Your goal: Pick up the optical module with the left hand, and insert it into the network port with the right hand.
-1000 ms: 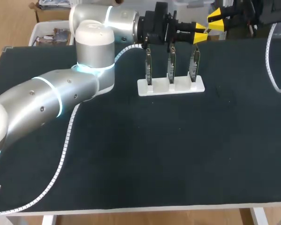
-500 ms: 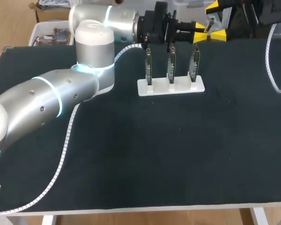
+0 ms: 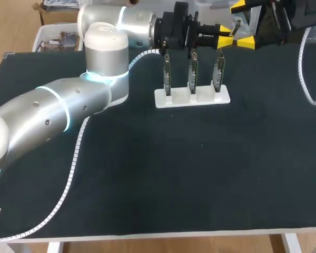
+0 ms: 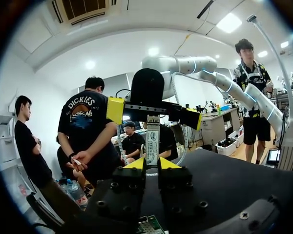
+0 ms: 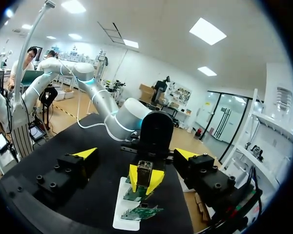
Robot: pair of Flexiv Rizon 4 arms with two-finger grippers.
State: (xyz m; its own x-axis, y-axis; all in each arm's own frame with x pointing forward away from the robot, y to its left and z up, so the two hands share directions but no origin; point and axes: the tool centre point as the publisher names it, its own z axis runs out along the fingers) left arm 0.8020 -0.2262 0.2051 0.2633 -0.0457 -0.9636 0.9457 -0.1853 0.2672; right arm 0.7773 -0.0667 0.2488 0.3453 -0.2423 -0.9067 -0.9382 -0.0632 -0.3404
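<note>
Left gripper [image 4: 152, 165] grips the optical module [image 4: 152, 141], white printed label showing, above the white port stand's [image 3: 192, 97] right end, near the table's [image 3: 147, 174] far edge. Right gripper [image 4: 153, 114] is spread wide around the module's tip.

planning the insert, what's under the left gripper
A white stand with three upright circuit boards sits below the left gripper, which holds the optical module. From overhead the board tops show just in front of its body.
</note>
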